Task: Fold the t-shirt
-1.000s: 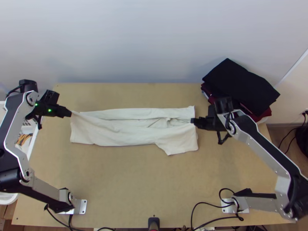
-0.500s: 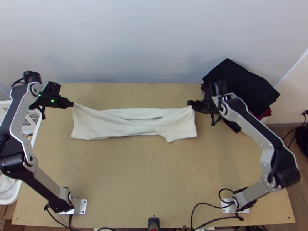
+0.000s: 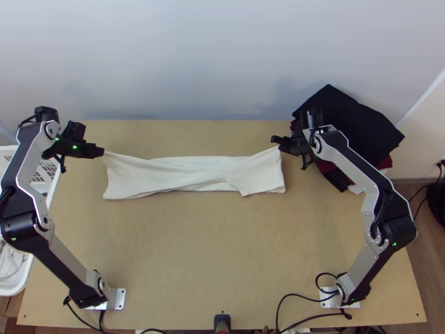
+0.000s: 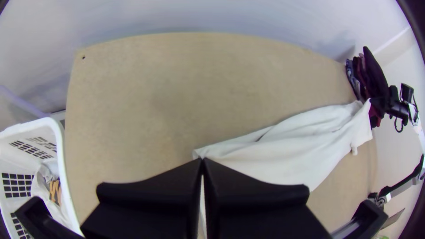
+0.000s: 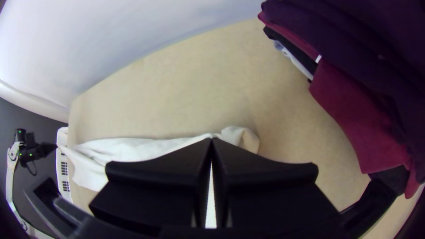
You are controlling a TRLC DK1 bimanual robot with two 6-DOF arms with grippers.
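Lying as a long strip across the tabletop (image 3: 222,250): the white t-shirt (image 3: 194,177), with upper corners pinched in the closed left tool (image 3: 102,152) and closed right tool (image 3: 276,140). Seemingly doubling the strip lengthwise. Next, lower both corners evenly along the far edge, then release without dragging.

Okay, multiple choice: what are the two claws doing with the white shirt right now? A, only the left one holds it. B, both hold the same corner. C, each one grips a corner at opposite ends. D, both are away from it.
C: the left claw and right claw pinch the shirt at opposite ends.
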